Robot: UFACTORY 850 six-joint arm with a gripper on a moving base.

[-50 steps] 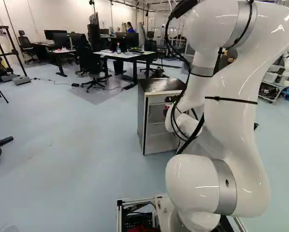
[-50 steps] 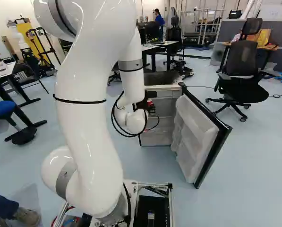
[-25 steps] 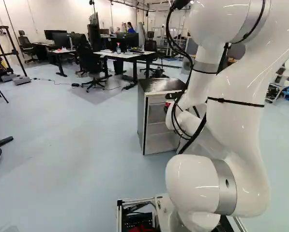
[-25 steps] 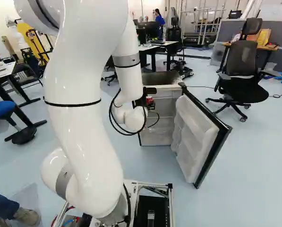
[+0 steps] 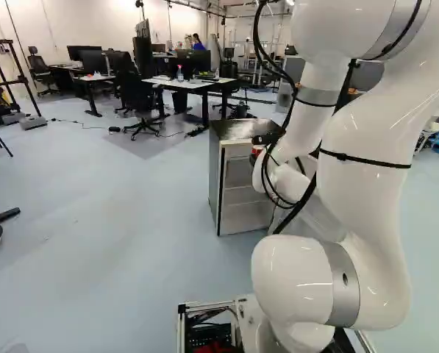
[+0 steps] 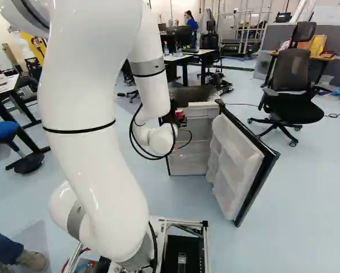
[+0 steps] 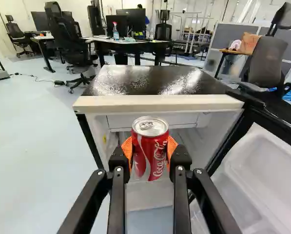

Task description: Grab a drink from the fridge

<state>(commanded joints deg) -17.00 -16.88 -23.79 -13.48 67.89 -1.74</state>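
A red drink can point(image 7: 149, 156) stands upright in the grasp of the black gripper point(image 6: 180, 115), pinched from both sides by its orange pads point(image 7: 127, 148). The can's silver lid faces up, its pull tab showing. With twelve o'clock straight ahead of the gripper, a small fridge point(image 7: 160, 103) is at twelve, its front open and the can at the upper part of that opening, lower than the pale front edge. I cannot tell whether any of the can is inside. The fridge's top is dark and shiny; pale walls show within. Its door point(image 6: 238, 165) is swung wide at two o'clock, with a white, shelved inner side and a black rim.

Farther out, beyond the door at two o'clock, is a dark office chair point(image 6: 292, 85). Past the fridge, between eleven and twelve, a desk point(image 7: 128, 42) bears monitors point(image 7: 131, 20) and a spray bottle point(image 7: 115, 32); another office chair point(image 7: 67, 36) is near it at ten to eleven. Behind the gripper, the large white arm point(image 6: 93, 165) rises from its base and bends forward to the fridge.
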